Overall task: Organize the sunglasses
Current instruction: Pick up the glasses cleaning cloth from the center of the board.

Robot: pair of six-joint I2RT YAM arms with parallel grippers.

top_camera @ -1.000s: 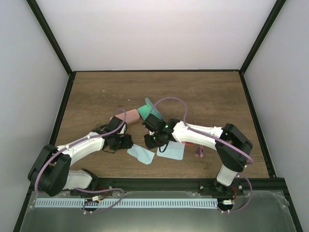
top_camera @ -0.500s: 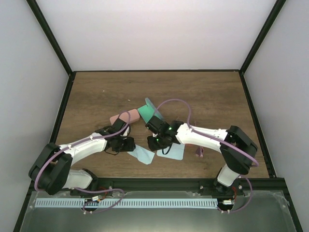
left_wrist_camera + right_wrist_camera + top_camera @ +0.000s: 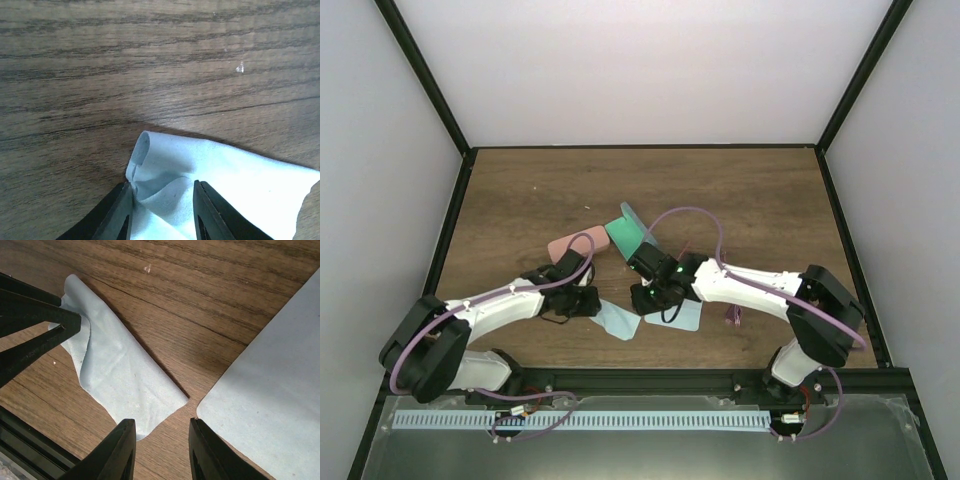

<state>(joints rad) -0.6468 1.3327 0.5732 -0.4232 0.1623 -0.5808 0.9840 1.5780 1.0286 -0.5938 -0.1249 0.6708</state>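
A pinkish-purple tassel lies on the table (image 3: pixel 520 200), far right, beside the right forearm. Likely light and soft with loose strands, so take it by the bound end.

Left gripper (image 3: pixel 162 186): low, jaws narrowed about the left cloth's (image 3: pixel 225 185) puckered corner; whether it grips, I cannot tell.

Right gripper (image 3: pixel 161 422): hovering above the table, fingers spread, empty.
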